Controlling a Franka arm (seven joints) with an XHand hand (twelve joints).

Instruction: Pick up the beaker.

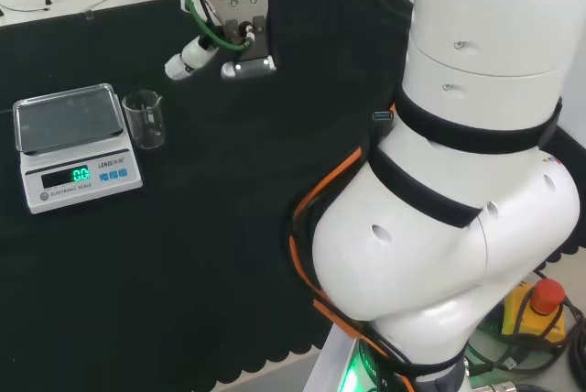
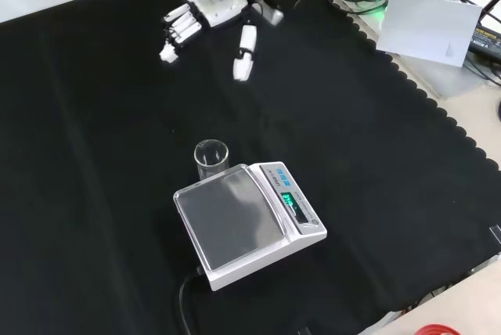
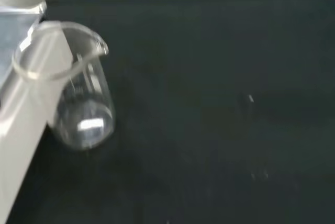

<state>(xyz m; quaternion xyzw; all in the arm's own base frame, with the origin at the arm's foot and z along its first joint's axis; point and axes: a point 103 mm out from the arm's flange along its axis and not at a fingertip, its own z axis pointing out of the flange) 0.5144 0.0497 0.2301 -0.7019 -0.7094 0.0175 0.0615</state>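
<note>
Your beaker (image 3: pixel 73 88) fills the wrist view, upright on the cloth (image 2: pixel 376 139), just beside the scale (image 2: pixel 243 221). The hand (image 2: pixel 211 6) hangs well apart, fingers relaxed and empty. Approach from the scale-free side.

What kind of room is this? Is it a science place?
Probably a robot lab bench: a clear glass beaker stands beside a digital scale on black cloth, with the robot's hand above.

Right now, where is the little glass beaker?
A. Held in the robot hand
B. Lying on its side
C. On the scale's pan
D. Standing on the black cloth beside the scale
D: the beaker stands upright on the black cloth, next to the scale, away from the robot hand.
</note>
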